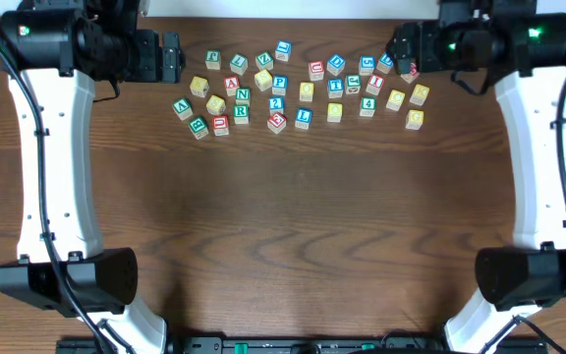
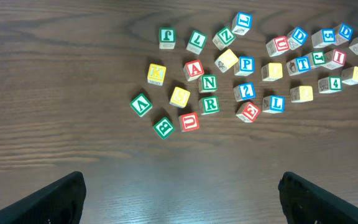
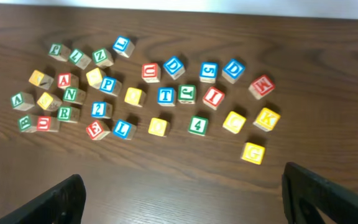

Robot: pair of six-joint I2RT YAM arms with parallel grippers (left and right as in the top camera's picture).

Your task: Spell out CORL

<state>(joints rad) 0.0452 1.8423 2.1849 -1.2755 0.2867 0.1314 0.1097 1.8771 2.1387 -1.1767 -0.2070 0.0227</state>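
Looking down, we see the left gripper (image 2: 180,196) and right gripper (image 3: 182,196) both spread wide and empty above the table (image 1: 283,226). The green R cube (image 1: 241,112) and blue L cube (image 1: 303,117) sit apart along the scattered cluster's near edge. Which yellow-topped cubes (image 3: 157,126) carry C and O we cannot tell.

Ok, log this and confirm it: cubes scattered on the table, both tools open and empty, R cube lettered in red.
Not quite: the R cube is lettered in green, not red, as the left wrist view shows. The rest holds: cubes scattered on the table, left tool and right tool open and empty.
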